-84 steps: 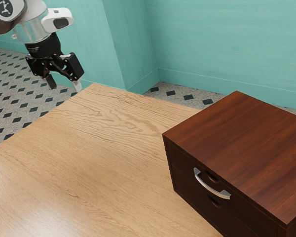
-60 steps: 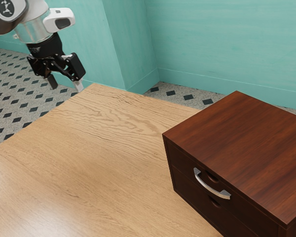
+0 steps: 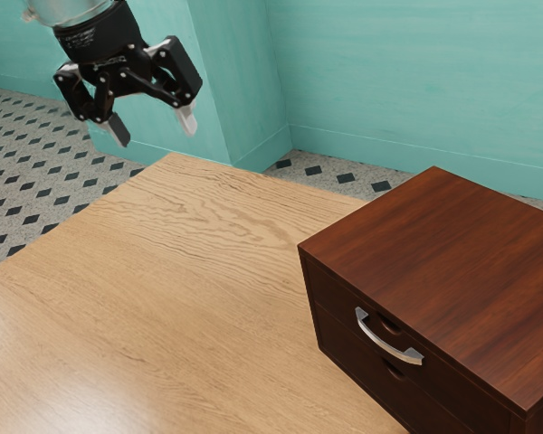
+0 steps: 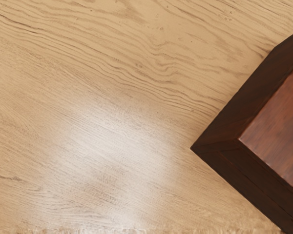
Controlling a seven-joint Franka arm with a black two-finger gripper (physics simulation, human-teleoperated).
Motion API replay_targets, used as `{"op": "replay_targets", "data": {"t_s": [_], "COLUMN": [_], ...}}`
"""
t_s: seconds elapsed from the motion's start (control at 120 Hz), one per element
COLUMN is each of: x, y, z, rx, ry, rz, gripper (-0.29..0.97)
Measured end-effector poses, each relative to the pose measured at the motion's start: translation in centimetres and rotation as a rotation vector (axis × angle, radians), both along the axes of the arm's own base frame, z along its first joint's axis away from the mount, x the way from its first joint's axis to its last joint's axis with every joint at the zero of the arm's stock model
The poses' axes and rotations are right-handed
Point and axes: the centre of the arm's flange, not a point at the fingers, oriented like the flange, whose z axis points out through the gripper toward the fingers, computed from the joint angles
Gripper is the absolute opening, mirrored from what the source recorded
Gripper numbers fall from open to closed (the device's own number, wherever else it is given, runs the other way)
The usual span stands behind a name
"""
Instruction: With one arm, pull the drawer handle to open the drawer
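gripper [image 3: 154,127] high over the table [image 3: 163,298] far corner, fingers spread, holding nothing, well apart from the handle [image 3: 386,339] on the cabinet [image 3: 452,244] top drawer [image 3: 339,303], closed, exterior view's right.

Exterior view: bright, even, diffuse illumination. The light oak-grain wooden tabletop [image 3: 163,271] carries a soft pale sheen toward 8 o'clock. The dark reddish-brown wooden drawer cabinet [image 3: 452,235] has a lit top and a darker, shaded front. Its curved silver metal handle [image 3: 386,342] bears a bright highlight above a dark recess. The plain teal walls [image 3: 416,72] differ slightly in tone from face to face.

Wrist view: a broad whitish glare patch [image 4: 107,161] spreads over the tabletop from centre toward 7 o'clock, washing out the grain. The cabinet, at 4 o'clock, shows a lighter top and near-black sides.
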Motion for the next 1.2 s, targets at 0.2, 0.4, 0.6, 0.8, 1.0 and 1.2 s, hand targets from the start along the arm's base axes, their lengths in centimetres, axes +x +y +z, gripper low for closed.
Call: {"op": "replay_targets", "data": {"t_s": [0.2, 0.4, 0.6, 0.8, 1.0, 1.2], "x": [-0.9, -3.7, -1.5, -2.4, -3.9, -4.1], "y": [-11.6, -18.6, -8.3, -9.9, -11.5, -12.4], "z": [-1.7, -6.1, -11.4, -15.7, -16.9, -18.9], "rx": [-0.038, -0.049, -0.082, -0.127, -0.218, -0.288], "ry": [0.064, 0.135, 0.125, 0.077, -0.006, -0.053], "rz": [0.0, 0.026, 0.378, 0.442, 0.478, 0.519], "gripper": [0.65, 0.65, 0.65, 0.65, 0.65, 0.65]}}
